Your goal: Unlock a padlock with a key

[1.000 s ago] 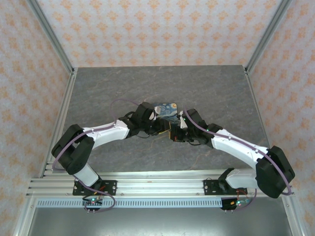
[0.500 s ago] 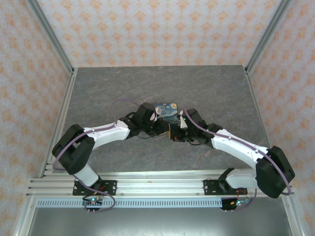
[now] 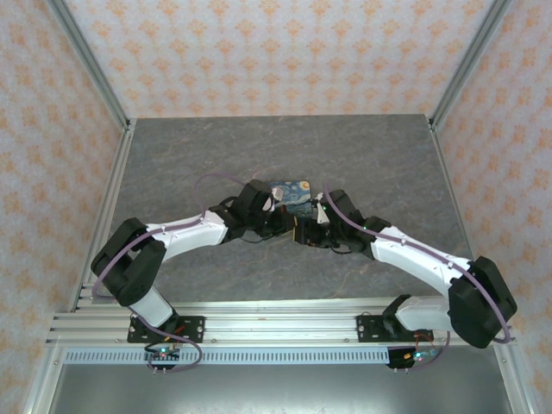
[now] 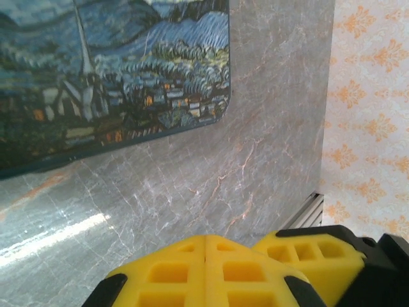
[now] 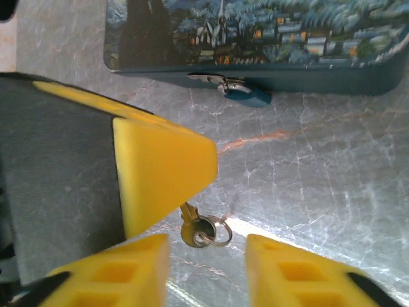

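Observation:
The tiny teal padlock hangs from a metal hasp on the front edge of the painted box. Closer to me, the small pale key with its wire ring hangs above the table. Its blade runs up behind the yellow fingertips of my left gripper, which is shut on it. In the left wrist view those jaws are pressed flat together and the key is hidden. My right gripper is open, one finger on each side of the key head, touching nothing.
The grey marble table extends around the box. An aluminium frame rail and patterned walls bound it. A finger of the right gripper sits right beside my left jaws.
My right gripper has opened and let go of the key. My left gripper has closed on the key's blade. Both arms have barely moved.

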Robot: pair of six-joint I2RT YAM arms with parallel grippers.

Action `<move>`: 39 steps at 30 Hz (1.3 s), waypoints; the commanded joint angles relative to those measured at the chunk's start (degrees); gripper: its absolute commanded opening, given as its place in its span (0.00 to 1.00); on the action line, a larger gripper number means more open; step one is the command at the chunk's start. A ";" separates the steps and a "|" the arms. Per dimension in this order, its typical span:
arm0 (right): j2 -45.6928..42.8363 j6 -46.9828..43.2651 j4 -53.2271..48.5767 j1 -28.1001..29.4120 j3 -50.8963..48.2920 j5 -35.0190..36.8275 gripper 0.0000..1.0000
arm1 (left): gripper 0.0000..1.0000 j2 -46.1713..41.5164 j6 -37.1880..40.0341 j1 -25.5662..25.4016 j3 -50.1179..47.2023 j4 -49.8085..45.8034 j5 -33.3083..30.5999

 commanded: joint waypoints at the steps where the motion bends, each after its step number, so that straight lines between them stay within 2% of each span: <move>1: -4.87 1.52 2.81 -1.80 -0.52 1.30 0.44 | 0.00 0.04 3.41 -0.35 2.46 -1.66 -2.31; 6: -11.94 4.66 5.01 -6.21 -3.96 -0.44 0.52 | 0.00 -1.12 6.85 0.85 4.47 -1.75 -4.13; 10: -17.03 9.09 11.19 -10.76 -8.64 -3.09 0.60 | 0.00 -2.38 10.03 2.21 6.05 -1.45 -4.68; 13: -17.49 11.74 18.59 -13.40 -11.62 -6.55 0.63 | 0.00 -3.33 12.42 2.90 6.69 0.55 -4.06; 17: -15.63 12.37 28.44 -14.12 -13.75 -9.49 0.65 | 0.00 -4.22 14.18 3.46 7.15 3.73 -2.63; 23: -10.98 14.09 39.78 -14.25 -13.80 -11.94 0.63 | 0.00 -6.22 12.64 3.57 4.25 13.82 -2.42; 28: -8.58 14.51 43.81 -14.21 -12.33 -12.29 0.60 | 0.00 -8.66 9.44 3.57 0.53 21.30 -5.10; 39: -3.63 17.58 52.98 -14.24 -9.94 -13.09 0.48 | 0.00 -10.66 4.80 3.57 -3.37 28.31 -6.97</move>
